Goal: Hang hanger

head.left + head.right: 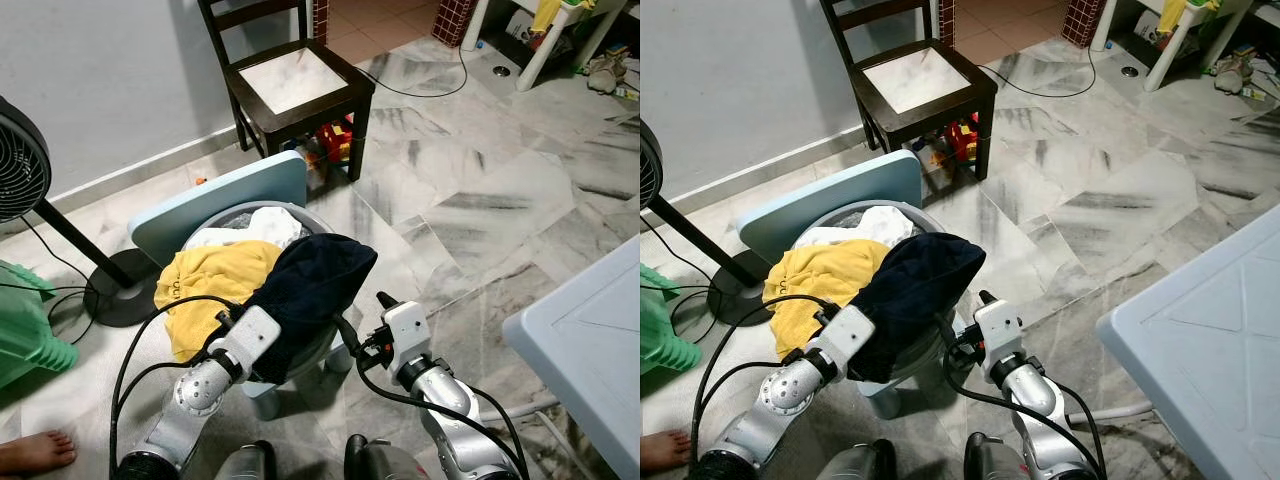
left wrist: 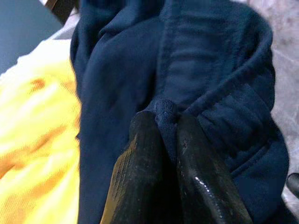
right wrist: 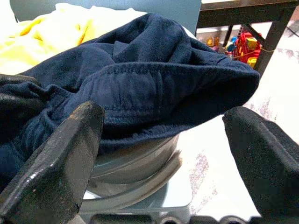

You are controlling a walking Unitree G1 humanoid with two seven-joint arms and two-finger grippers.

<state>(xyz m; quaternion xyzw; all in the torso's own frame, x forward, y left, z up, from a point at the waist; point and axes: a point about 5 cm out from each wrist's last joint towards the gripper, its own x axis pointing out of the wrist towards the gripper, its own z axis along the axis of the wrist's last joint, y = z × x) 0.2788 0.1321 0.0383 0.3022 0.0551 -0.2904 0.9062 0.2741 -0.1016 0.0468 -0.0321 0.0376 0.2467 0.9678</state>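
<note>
Early stage: the left pincer [image 2: 166, 140] pinches the navy garment [image 1: 310, 285] over the laundry basket [image 3: 135, 175]; the right pincer [image 3: 163, 154] gapes alongside, hanging remains.

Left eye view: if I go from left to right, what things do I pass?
Black standing fan → yellow cloth → dark navy garment held by the left gripper → open right gripper → pale blue-grey plastic table.

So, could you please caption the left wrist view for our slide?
Left gripper pinching a fold of the navy garment, yellow cloth beside it.
</note>
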